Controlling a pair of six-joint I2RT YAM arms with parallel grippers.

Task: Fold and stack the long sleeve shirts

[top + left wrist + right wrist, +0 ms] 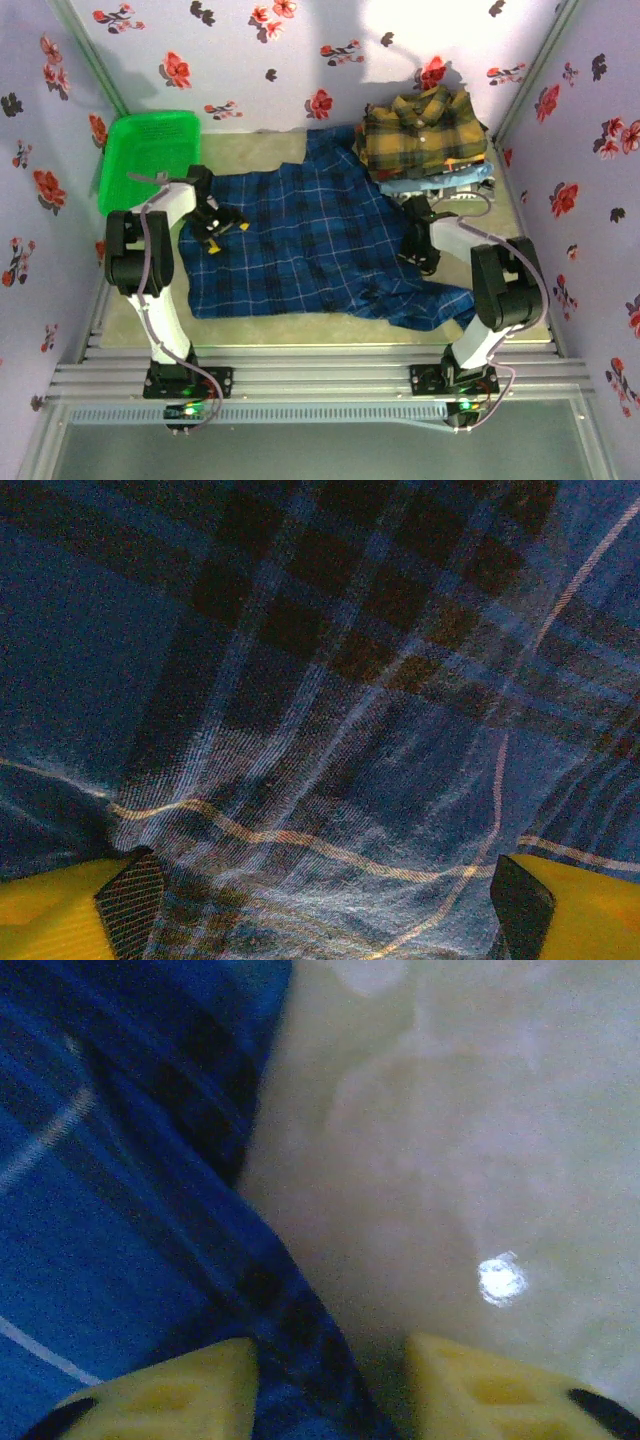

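Observation:
The dark blue plaid shirt [310, 240] lies spread flat across the middle of the table. My left gripper [226, 234] hovers low over its left part, open. In the left wrist view the gripper [320, 880] has its yellow fingers [60, 910] far apart, with plaid cloth [330, 730] below. My right gripper [418, 255] is at the shirt's right edge, closing. In the right wrist view the shirt's edge [300, 1340] runs between that gripper's [330, 1360] fingers. A folded mustard-yellow plaid shirt [420, 130] tops a stack at the back right, with light blue shirts [440, 183] under it.
A green plastic basket [150, 150] stands at the back left. Beige table top [450, 1110] shows right of the shirt's edge. Floral walls close in the left, back and right sides. A rumpled sleeve or hem [425, 305] lies near the front right.

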